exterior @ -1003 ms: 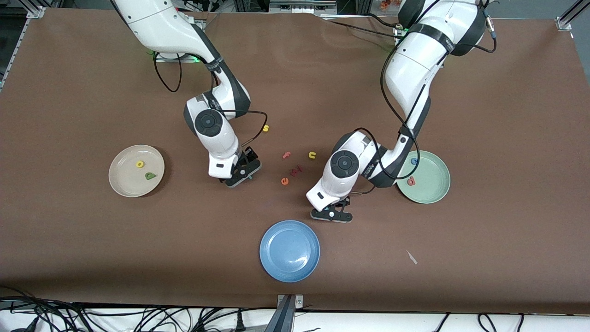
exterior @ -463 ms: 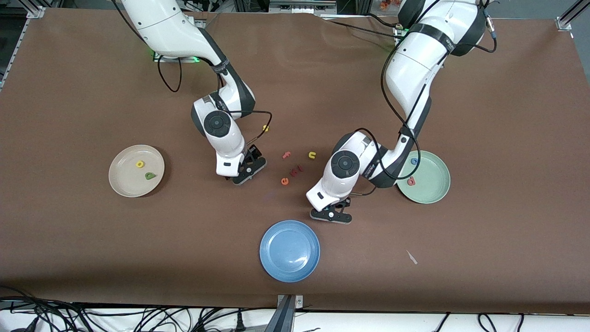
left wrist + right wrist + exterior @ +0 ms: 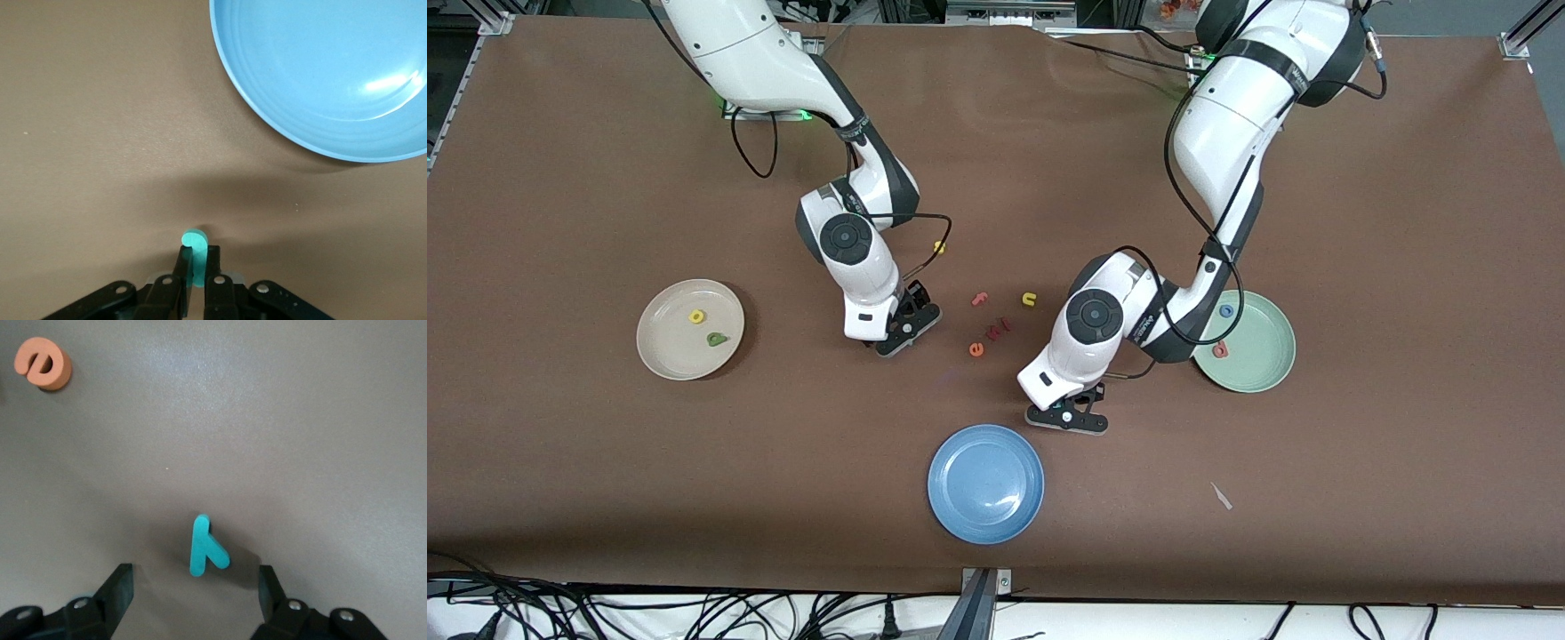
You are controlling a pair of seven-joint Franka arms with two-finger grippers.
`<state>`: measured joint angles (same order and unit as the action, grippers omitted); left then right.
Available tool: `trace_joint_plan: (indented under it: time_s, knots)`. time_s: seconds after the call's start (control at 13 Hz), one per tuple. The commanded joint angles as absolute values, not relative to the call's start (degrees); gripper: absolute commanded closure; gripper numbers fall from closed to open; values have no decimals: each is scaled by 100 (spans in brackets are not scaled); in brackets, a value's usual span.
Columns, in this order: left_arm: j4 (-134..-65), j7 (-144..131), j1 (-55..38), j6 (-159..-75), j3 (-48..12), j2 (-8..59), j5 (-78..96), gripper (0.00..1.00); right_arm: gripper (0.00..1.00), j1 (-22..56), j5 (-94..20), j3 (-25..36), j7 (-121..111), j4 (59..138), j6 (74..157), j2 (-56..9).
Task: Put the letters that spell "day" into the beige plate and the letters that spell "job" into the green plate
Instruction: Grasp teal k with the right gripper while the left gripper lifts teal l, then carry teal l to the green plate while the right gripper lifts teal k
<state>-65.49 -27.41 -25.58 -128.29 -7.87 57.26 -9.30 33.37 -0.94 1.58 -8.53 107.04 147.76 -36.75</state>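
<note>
My left gripper is shut on the teal j, low over bare table beside the blue plate; in the front view the left gripper is there too. My right gripper stands open with the teal y lying flat on the table between its fingers, untouched. In the front view the right gripper hides the y. The beige plate holds the yellow a and olive d. The green plate holds the blue o and salmon b.
The blue plate sits nearest the front camera, and the left wrist view shows the blue plate too. Loose letters lie between the grippers: an orange e, a pink f, a yellow u, a yellow s.
My right arm has shifted a little toward the loose letters and then held still. The left arm has barely moved, still shut on the j.
</note>
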Motion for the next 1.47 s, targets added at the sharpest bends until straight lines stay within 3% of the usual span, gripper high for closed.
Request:
trace_joint_plan:
  time_s: [0.0,0.31,0.77,1.08,1.39]
  knots:
    - [-6592,-2689,-2540,-12595,-765,5520,-1169,100,17,3366,-105,185,-967,10530,14836,-3823]
    - [-6592,-2610,-2470,-12262,-782,5318,-1125,100,19,3340,-105,185,-1151,10345,14836,-3937]
    - [-6627,-2349,-2364,-11541,-835,4791,-1108,100,35,3322,-114,193,-1213,10310,14810,-3964]
    - [-6767,-1532,-1601,-11199,-1229,4579,-335,100,42,3313,-114,193,-1213,10292,14792,-3964]
    - [-6890,-748,-1275,-10443,-1231,4421,-334,100,54,3313,-123,185,-1204,10257,14775,-3973]
